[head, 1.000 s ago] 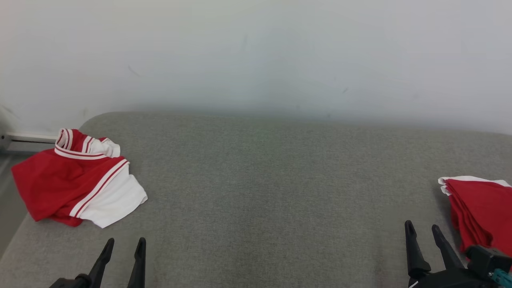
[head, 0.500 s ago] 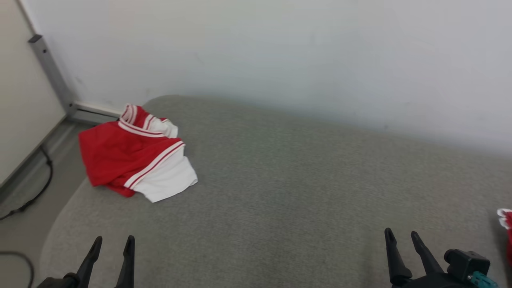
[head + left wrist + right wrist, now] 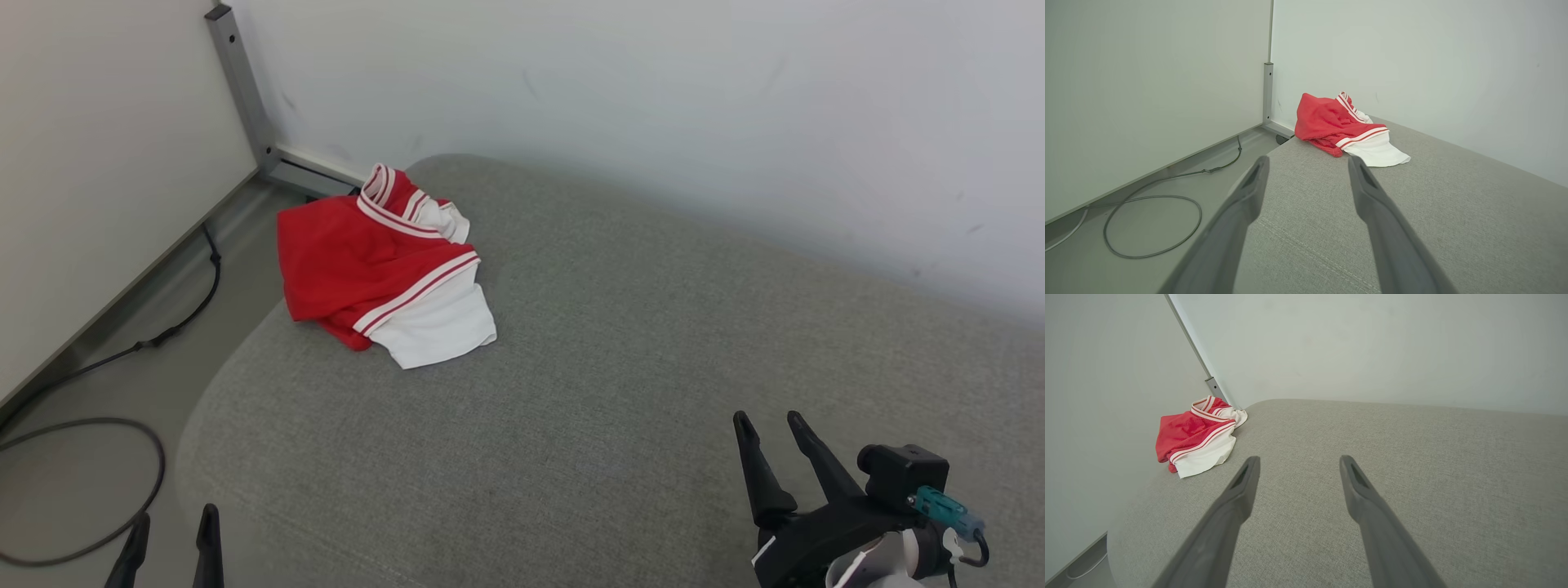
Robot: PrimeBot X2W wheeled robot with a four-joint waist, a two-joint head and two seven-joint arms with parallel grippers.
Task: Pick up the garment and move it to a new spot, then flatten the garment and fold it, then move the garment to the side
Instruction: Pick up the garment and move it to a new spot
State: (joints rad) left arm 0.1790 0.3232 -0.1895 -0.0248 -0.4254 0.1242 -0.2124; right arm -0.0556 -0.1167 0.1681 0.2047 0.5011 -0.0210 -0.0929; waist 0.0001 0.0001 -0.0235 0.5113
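Soft, even, fairly bright light. Faint shadow where the wall (image 3: 653, 122) meets the cushion's (image 3: 612, 367) far edge. Tool fingers (image 3: 1229, 228) blur close to both wrist cameras.

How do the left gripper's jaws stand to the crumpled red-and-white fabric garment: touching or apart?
Apart. The left wrist view shows a stretch of bare grey fabric cushion between the open left gripper and the crumpled red-and-white fabric garment.

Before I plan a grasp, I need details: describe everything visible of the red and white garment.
The garment is a crumpled heap of thin, soft fabric: mostly red, a white panel on its near side, striped bands across it and at its far end. It lies at the far left corner of the grey cushion, red side at the edge. Nothing else touches it.
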